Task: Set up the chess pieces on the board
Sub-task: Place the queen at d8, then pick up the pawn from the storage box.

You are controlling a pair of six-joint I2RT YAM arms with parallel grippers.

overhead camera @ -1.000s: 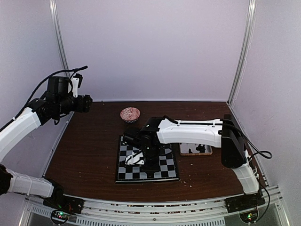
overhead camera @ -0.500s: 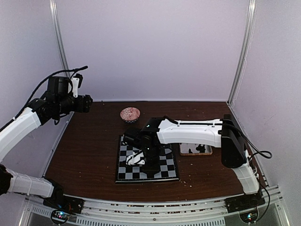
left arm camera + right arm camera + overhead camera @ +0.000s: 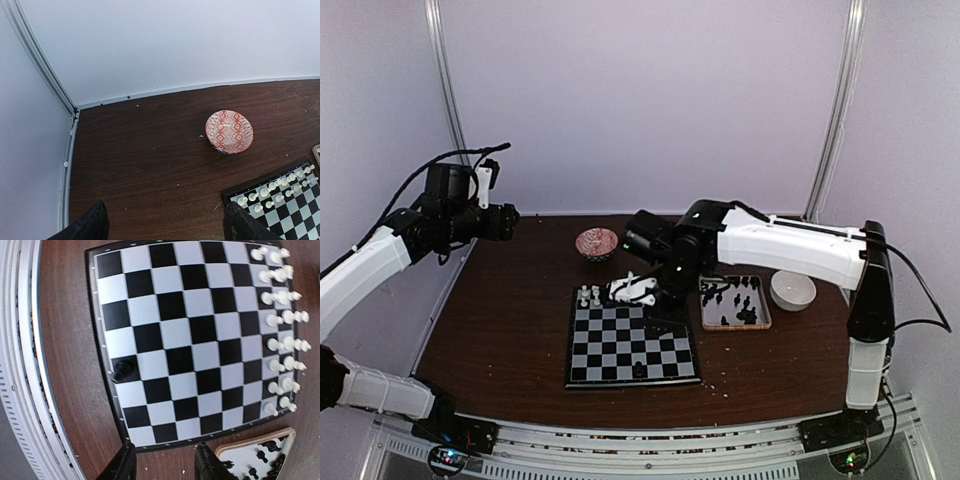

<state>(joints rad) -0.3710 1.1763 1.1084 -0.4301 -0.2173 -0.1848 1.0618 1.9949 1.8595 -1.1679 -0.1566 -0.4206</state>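
Observation:
The board (image 3: 620,350) lies on the brown table, black and silvery squares. White chess pieces (image 3: 282,335) stand in two rows along its far edge (image 3: 588,296). One black piece (image 3: 120,371) stands alone on an edge square on the opposite side. My right gripper (image 3: 632,291) hovers over the board's right part, open and empty; in the right wrist view, the right gripper (image 3: 165,464) shows only board and table between its fingertips. My left gripper (image 3: 507,222) is raised at the far left, open and empty. In the left wrist view, the left gripper (image 3: 165,227) looks across the table at the red patterned bowl and a corner of the board.
A wooden-rimmed tray (image 3: 708,322) with several black pieces sits right of the board, its rim (image 3: 260,436) also in the right wrist view. A white bowl (image 3: 792,290) stands beyond it. A red patterned bowl (image 3: 597,243) (image 3: 229,131) sits behind the board. Pale crumbs dot the table.
My right arm has risen from the near edge of the board and drawn back a little, over its right part, jaws opening. The tray and white bowl are now uncovered. The left arm is still.

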